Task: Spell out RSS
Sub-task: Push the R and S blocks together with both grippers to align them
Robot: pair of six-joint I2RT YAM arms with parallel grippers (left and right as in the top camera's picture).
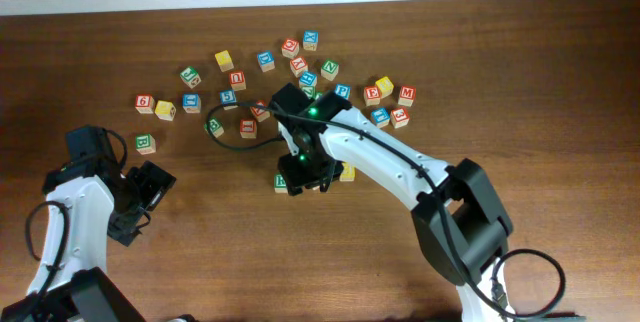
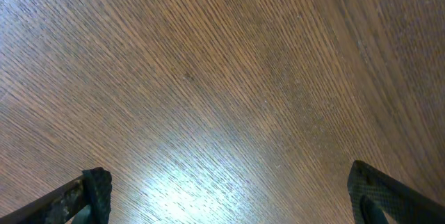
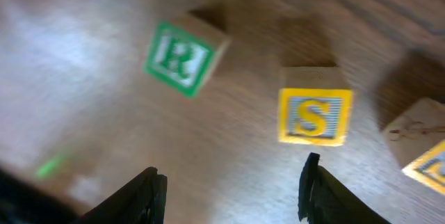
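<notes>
Right hand (image 3: 229, 186) is half open, holding nothing, low over the desk (image 3: 83, 78), with the green R block (image 3: 182, 57) and yellow S block (image 3: 314, 115) near each other just past its fingertips, and the left hand (image 2: 226, 189) is open too.

Bright even light, sheen on the table (image 2: 195, 182), right wrist view blurred

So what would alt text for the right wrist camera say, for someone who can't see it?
A wooden cube with a green letter R sits askew beside a wooden cube with a yellow-framed letter S on the brown wooden table. The right gripper, open and empty, shows at the bottom edge; the picture is blurry.
</notes>
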